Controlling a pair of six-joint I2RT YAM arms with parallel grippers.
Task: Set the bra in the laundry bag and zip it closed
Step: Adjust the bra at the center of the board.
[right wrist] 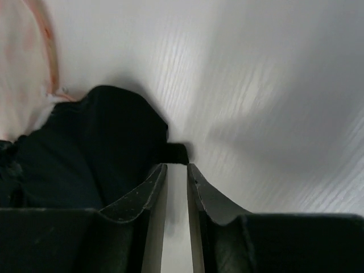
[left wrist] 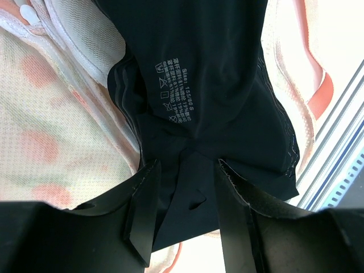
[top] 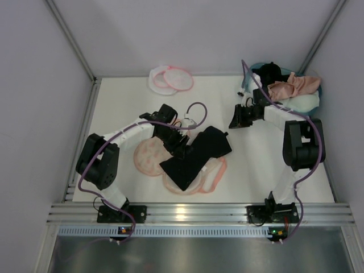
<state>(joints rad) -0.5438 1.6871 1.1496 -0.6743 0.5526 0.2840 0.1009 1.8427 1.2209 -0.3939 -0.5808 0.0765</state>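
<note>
On the tabletop (top: 119, 108): left end effector (left wrist: 186, 168) half-open astride black garment (left wrist: 199, 85), right end effector (right wrist: 176, 166) barely parted, both empty. Keep left there, bring right to the garment's edge.

White table (top: 125, 108), seen from above: a black garment (top: 196, 156), printed with white care symbols, is draped across an orange-spotted mesh laundry bag at the middle. A teal basket (top: 307, 102) is set at the far right corner, with dark clothing (top: 270, 71) piled inside.
</note>
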